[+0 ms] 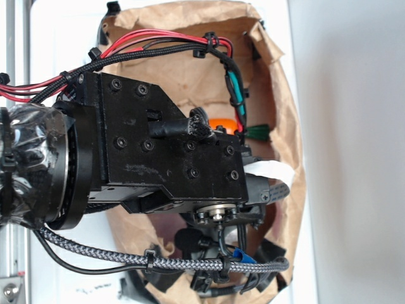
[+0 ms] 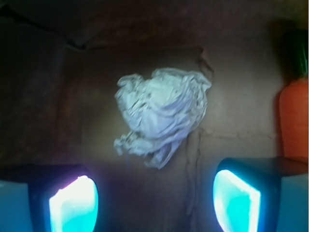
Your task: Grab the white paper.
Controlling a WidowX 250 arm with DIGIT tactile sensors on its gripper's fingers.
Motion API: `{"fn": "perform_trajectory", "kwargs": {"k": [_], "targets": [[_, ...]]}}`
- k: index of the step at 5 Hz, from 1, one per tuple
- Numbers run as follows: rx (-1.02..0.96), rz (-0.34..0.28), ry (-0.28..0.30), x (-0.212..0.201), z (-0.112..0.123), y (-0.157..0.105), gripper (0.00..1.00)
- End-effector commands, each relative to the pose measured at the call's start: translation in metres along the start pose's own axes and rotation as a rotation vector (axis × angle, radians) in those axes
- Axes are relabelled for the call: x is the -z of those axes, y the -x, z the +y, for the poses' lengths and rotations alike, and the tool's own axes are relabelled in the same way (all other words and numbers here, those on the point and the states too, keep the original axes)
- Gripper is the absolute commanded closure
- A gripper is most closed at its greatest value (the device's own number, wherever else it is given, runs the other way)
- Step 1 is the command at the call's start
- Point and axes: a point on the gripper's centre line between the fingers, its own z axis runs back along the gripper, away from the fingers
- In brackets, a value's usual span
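Wrist: white paper (image 2: 161,115) above tool (image 2: 154,200).

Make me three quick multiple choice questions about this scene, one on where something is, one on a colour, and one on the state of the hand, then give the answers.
1. In the wrist view, where does the white paper lie relative to the hand?
A. Ahead of it, centred between the two fingers
B. Clamped between the fingers
C. On top of the carrot

2. What colour is the body of the carrot?
A. Purple
B. Orange
C. Yellow

3. What state is the hand in?
A. Shut on the paper
B. Shut on the carrot
C. Open, holding nothing

Answers: 1 A, the wad sits on the brown paper bag beyond the fingertips, untouched. 2 B, its body at the right edge is orange. 3 C, the fingers stand wide apart with nothing between them.
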Motion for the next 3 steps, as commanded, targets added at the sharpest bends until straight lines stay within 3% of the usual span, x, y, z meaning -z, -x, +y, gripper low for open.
{"fn": "perform_trajectory", "kwargs": {"k": [1,3], "targets": [[-0.017,-0.131,-0.027,-0.012,0.002,-0.016,0.0],[-0.051,-0.066,-0.165,0.033,0.003,-0.034,0.0]]}}
